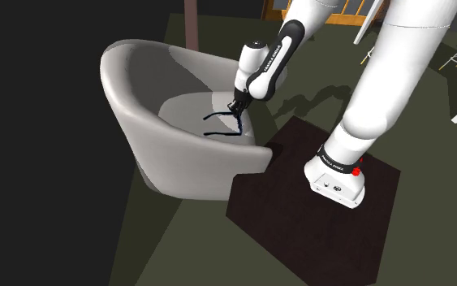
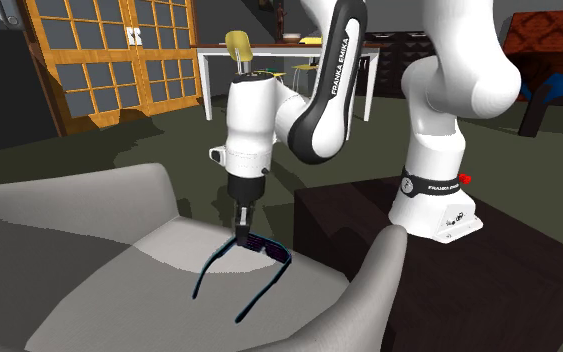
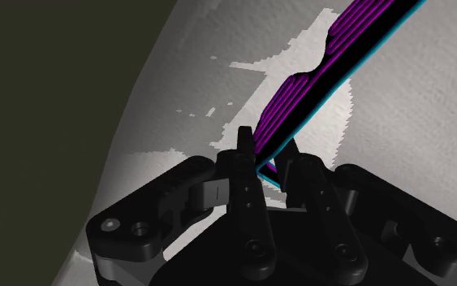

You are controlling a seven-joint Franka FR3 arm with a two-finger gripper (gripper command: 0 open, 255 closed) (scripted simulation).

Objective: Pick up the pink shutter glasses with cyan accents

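A pale grey armchair (image 1: pixel 178 162) stands on the dark floor (image 1: pixel 97 244), and over its seat are the glasses (image 2: pixel 262 247), purple-slatted with a cyan edge, temples unfolded; whether they touch the seat cannot be told.

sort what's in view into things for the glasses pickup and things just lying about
For the job: purple slatted shutter glasses with cyan edging, clasped by the all-black two-finger gripper; the grey curved armchair beneath them.
Lying about: orange wood-framed lattice doors; white table; dark box stand.
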